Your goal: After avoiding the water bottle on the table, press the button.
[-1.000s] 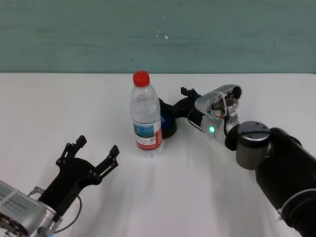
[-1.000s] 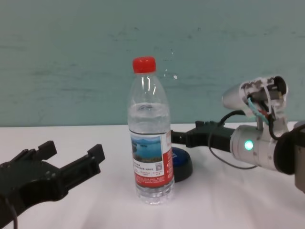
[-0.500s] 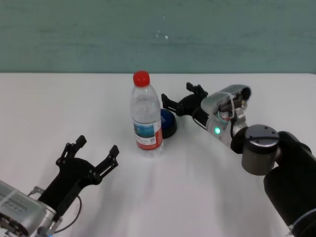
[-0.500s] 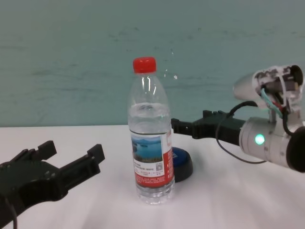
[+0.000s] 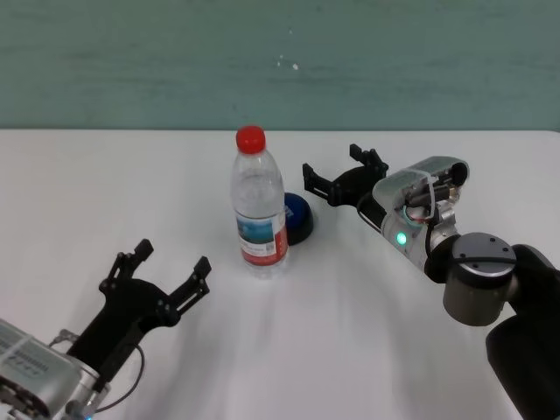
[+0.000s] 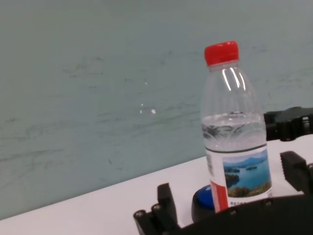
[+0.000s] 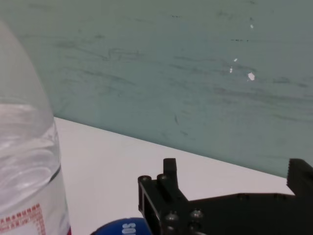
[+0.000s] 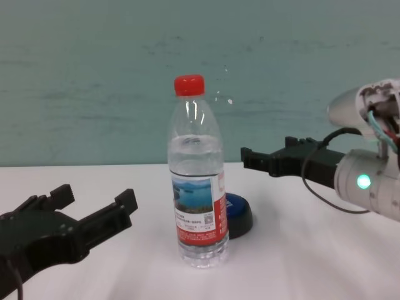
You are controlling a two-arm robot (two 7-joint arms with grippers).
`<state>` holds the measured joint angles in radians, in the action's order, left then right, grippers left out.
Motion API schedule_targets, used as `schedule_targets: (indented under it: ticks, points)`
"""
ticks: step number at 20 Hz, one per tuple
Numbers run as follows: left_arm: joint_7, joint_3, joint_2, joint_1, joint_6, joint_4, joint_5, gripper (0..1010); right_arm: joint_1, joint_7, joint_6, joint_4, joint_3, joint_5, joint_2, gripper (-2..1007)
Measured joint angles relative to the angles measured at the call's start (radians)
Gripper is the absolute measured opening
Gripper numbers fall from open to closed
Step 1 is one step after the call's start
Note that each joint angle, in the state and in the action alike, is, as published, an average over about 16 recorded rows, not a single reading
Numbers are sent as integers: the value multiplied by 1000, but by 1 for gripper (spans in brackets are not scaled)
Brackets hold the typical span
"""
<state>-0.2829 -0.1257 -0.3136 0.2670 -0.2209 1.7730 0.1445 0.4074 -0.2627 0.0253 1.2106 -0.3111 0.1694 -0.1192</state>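
Clear bottle [image 5: 259, 210] upright, red cap on top, button [image 5: 298, 217] just behind, right gripper [image 5: 338, 176] open beside button, left gripper [image 5: 162, 278] open, parked near.

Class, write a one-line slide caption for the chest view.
Right gripper open above and right of the blue button, behind the upright water bottle; left gripper open.

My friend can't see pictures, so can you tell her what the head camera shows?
A bottle with a red cap stands upright on a white table, with a blue button just behind it. The right gripper, jaws open, hangs to the right of the button, not touching it. The left gripper rests open near the front left.
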Motion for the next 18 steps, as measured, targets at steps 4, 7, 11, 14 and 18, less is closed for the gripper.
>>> schedule_targets:
  ticks: [4,7,11,14,18]
  points:
    - [0,0,0,0,0,0,0,1010,-38,20,7,56,9,-5,-8,1004]
    - [0,0,0,0,0,0,0,1010,-66,34,10,93,16,-10,-12,1004]
    - [0,0,0,0,0,0,0,1010,-106,53,9,141,27,-17,-13,1004]
    - [0,0,0,0,0,0,0,1010,-137,67,6,177,36,-22,-11,1004]
    - [0,0,0,0,0,0,0,1010,-179,86,1,222,46,-33,-7,1004]
